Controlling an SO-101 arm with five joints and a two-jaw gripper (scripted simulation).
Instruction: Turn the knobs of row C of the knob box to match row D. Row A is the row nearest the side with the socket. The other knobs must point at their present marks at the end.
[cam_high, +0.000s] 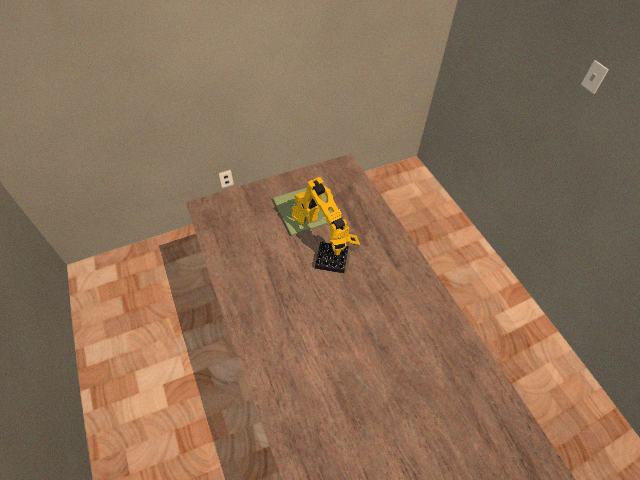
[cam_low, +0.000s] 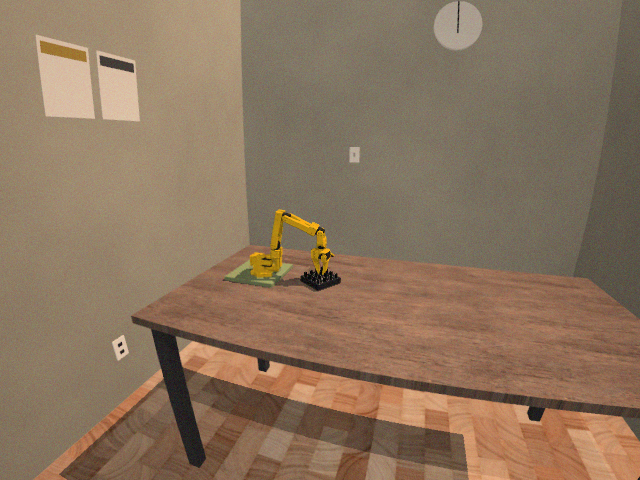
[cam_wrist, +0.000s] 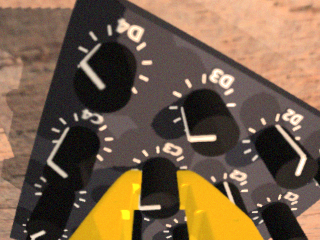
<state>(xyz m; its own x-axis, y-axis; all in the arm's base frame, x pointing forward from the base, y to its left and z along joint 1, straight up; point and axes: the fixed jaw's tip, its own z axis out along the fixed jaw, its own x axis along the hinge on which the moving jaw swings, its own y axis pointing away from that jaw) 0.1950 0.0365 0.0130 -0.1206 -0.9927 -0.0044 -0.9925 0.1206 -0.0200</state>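
The yellow fingers (cam_high: 338, 250) (cam_low: 321, 270) are closing snugly around knob C3 (cam_wrist: 160, 185), nearly shut, while the black knob box (cam_high: 330, 267) (cam_low: 318, 285) (cam_wrist: 142, 107) is sitting on the desk (cam_high: 382, 351) (cam_low: 439, 320).

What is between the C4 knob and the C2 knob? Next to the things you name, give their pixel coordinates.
The C3 knob (cam_wrist: 160, 182) stands between the C4 knob (cam_wrist: 75, 147) and the C2 knob (cam_wrist: 234, 194). The wrist view shows it, with the claw (cam_high: 337, 252) (cam_low: 321, 272) (cam_wrist: 159, 176) closed on it.

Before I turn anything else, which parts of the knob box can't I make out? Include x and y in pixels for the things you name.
- C2 knob (cam_wrist: 234, 197): wrist view, partly behind the claw (cam_wrist: 159, 200).
- C1 knob (cam_wrist: 282, 220): wrist view, cut off by the bottom edge.
- D1 knob: wrist view, nearly all past the right edge.
- All knob pointers: top and exterior views, too small.
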